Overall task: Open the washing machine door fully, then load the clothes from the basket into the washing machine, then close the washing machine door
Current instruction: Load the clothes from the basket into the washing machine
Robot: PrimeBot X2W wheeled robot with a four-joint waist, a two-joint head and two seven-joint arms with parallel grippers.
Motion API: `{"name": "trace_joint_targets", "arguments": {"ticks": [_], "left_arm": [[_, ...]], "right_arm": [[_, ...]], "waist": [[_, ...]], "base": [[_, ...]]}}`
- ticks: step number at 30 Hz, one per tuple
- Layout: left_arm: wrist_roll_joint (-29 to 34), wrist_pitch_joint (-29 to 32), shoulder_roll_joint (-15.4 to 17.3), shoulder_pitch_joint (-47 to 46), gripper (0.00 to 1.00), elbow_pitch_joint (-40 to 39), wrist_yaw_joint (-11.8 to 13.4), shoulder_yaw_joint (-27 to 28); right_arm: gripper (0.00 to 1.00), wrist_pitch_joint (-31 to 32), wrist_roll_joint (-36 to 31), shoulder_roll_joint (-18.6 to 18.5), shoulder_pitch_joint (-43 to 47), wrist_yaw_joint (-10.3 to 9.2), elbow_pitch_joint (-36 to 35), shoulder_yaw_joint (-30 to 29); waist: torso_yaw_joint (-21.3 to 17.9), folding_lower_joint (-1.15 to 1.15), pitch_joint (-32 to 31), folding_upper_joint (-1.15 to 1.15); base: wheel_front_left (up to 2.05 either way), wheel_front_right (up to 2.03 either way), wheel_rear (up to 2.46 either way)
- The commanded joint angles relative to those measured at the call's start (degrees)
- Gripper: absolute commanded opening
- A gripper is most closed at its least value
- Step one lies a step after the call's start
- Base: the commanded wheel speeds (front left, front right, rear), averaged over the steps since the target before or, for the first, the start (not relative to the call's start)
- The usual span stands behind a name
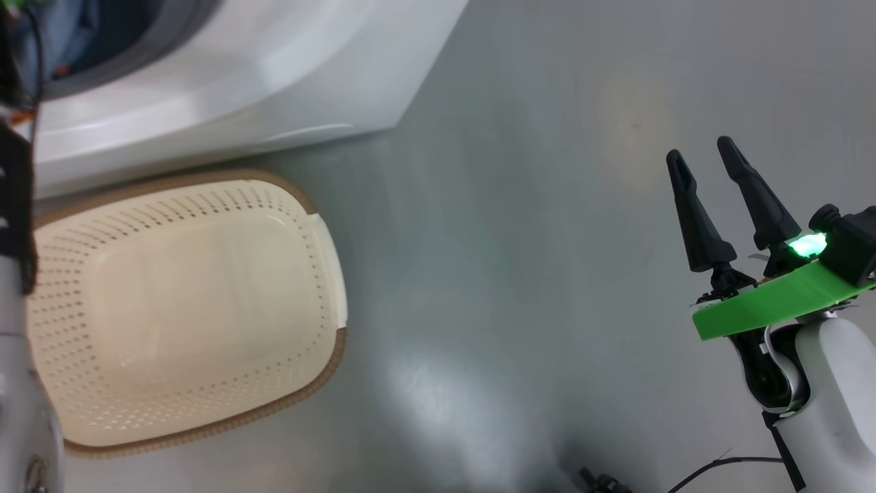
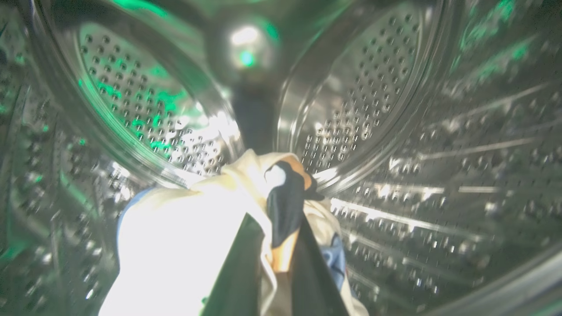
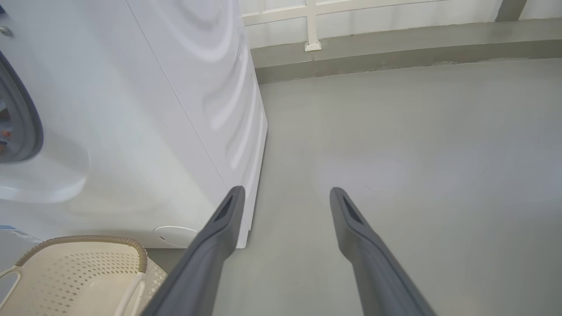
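My left gripper (image 2: 276, 221) is deep inside the washing machine's perforated steel drum (image 2: 395, 109). It is shut on the clothes (image 2: 189, 237), a cream and light blue garment with an orange and black print bunched between its fingers. The white washing machine (image 1: 226, 75) stands at the top left of the head view, with blue fabric (image 1: 65, 34) showing in its opening. In front of it sits the cream basket (image 1: 185, 308) with a brown rim, and nothing lies in it. My right gripper (image 1: 705, 154) hangs open over the floor, holding nothing. The washing machine door is out of view.
Grey floor (image 1: 534, 274) spreads to the right of the machine and basket. A low grey kerb and white railing (image 3: 311, 26) run along the far side. The machine's side panel (image 3: 210, 109) stands just left of my right gripper's fingers (image 3: 228, 210). A dark cable (image 1: 712, 469) lies by my base.
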Motion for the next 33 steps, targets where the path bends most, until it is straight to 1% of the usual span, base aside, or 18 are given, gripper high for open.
{"name": "trace_joint_targets", "arguments": {"ticks": [1, 4, 7, 9, 10, 11, 12, 15, 19, 21, 28, 33], "left_arm": [[0.79, -0.34, 2.49, -1.71, 0.0, -2.41, 0.43, 0.95], [3.15, -0.34, 2.28, -2.69, 0.0, -9.06, 0.86, 2.36], [4.73, -0.34, 1.74, -2.16, 0.0, -16.04, 1.6, 5.6], [5.28, -0.34, 1.08, -0.87, 0.0, -16.33, 1.61, 7.22], [5.71, -0.34, 0.85, -0.59, 0.1, -16.26, 1.57, 7.75], [6.07, -0.34, 0.62, -0.31, 0.49, -15.88, 1.62, 8.29], [6.11, -0.34, 0.28, 0.09, 1.0, -14.76, 1.6, 8.82], [6.72, -0.34, -0.4, 0.67, 1.0, -10.37, 1.69, 9.56], [6.84, -0.34, -0.88, 0.0, 1.0, -0.21, 1.89, 9.39], [7.01, -0.35, -0.71, -0.63, 1.0, 2.61, 1.83, 9.25], [6.75, -0.35, -1.37, 2.19, 1.0, 7.06, 0.37, 9.31], [6.48, -0.35, -2.3, 5.96, 1.0, 6.38, -1.07, 9.53]], "right_arm": [[1.0, -0.44, 0.33, -0.34, 1.08, 0.08, -1.33, 0.62], [1.0, -0.44, 0.3, -0.13, 0.94, 0.08, -1.45, 0.44], [1.0, -0.44, 0.26, 0.21, 0.85, 0.08, -1.56, 0.34], [1.0, -0.44, 0.18, 0.38, 0.83, 0.08, -1.43, 0.42], [1.0, -0.44, 0.16, 0.44, 0.87, 0.08, -1.35, 0.43], [1.0, -0.44, 0.15, 0.52, 0.89, 0.08, -1.24, 0.46], [1.0, -0.44, 0.13, 0.58, 0.91, 0.08, -1.13, 0.5], [1.0, -0.44, 0.13, 0.6, 0.88, 0.08, -0.89, 0.6], [1.0, -0.44, 0.06, 0.38, 1.06, 0.08, -0.53, 0.74], [1.0, -0.44, 0.05, 0.4, 1.18, 0.08, -0.4, 0.85], [1.0, -0.44, 0.06, 0.66, 1.7, 0.08, 0.41, 1.57], [1.0, -0.44, 0.0, 0.5, 1.96, 0.08, 1.07, 1.86]], "waist": [[-2.28, 0.0, 2.87, 0.0], [-2.36, 0.0, 3.59, 0.0], [-2.45, 0.0, 4.14, 0.0], [-2.46, 0.0, 4.06, 0.0], [-2.43, 0.0, 4.0, 0.0], [-2.41, 0.0, 3.9, 0.0], [-2.36, 0.0, 3.74, 0.0], [-2.1, 0.0, 3.17, 0.0], [-1.63, 0.0, 1.59, 0.0], [-1.41, 0.0, 0.73, 0.0], [-0.45, 0.0, -3.87, 0.0], [0.69, 0.0, -7.58, 0.0]], "base": [[0.0, 0.0, 0.0], [0.0, 0.0, 0.0], [0.0, 0.0, 0.0], [0.0, 0.0, 0.0], [0.0, 0.0, 0.0], [0.0, 0.0, 0.0], [0.0, 0.0, 0.0], [0.0, 0.0, 0.0], [0.0, 0.0, 0.0], [0.0, 0.0, 0.0], [0.0, 0.0, 0.0], [0.0, 0.0, 0.0]]}}
